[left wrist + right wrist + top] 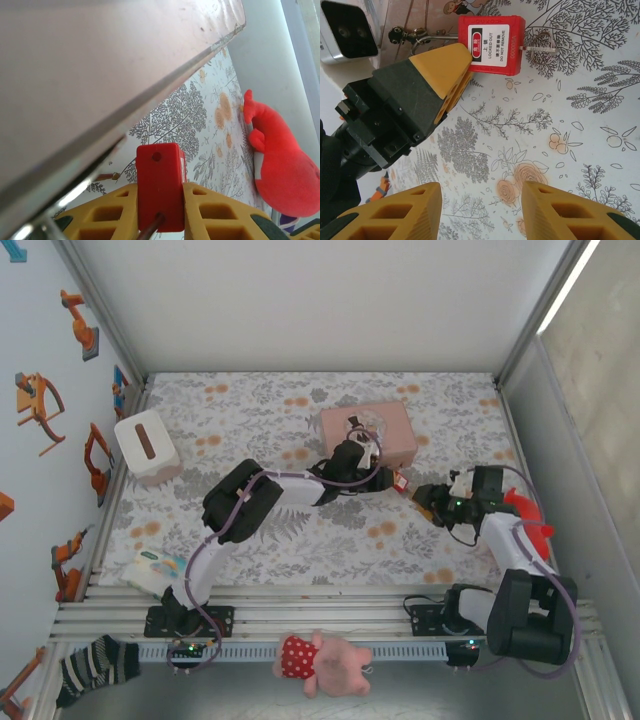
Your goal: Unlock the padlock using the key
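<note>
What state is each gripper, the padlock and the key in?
left gripper, shut on the padlock.
right gripper, open, empty.
padlock, clamped by its body; shackle on it, locked or not unclear.
key, at the padlock's end opposite the shackle; turned or not unclear.

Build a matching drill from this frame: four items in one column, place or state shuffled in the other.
Items:
1. padlock
2. right pincer
3. pink box
4. red toy

Place or state:
A. at the right edge of the table
B. clamped in the left pincer
C. open, nothing between its fingers
D. far middle of the table

Pairs: 1-B, 2-C, 3-D, 4-A
</note>
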